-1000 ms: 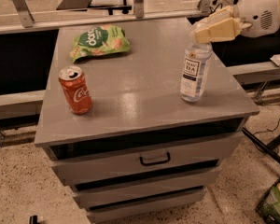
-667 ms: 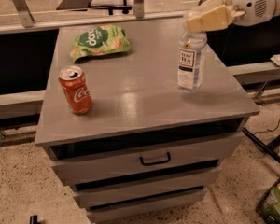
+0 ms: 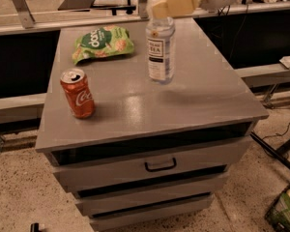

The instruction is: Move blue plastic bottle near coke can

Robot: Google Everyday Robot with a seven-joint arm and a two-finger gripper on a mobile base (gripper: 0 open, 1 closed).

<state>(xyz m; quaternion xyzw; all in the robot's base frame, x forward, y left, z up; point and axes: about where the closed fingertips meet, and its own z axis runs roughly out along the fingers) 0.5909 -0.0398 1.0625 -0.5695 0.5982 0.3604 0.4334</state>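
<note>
The blue plastic bottle, clear with a white label, hangs upright over the middle back of the grey cabinet top. My gripper comes in from the upper right and is shut on the bottle's top, hiding the cap. The bottle's base is at or just above the surface. The coke can, red-orange with a white script logo, stands upright near the left front of the top. It is well apart from the bottle, to its lower left.
A green snack bag lies at the back left, between the can and the bottle's line. The cabinet has drawers below with a dark handle. A basket with a green item and cables sit on the floor at right.
My gripper has carried the bottle leftward from the right side of the top toward the middle. The can and snack bag have not moved.
</note>
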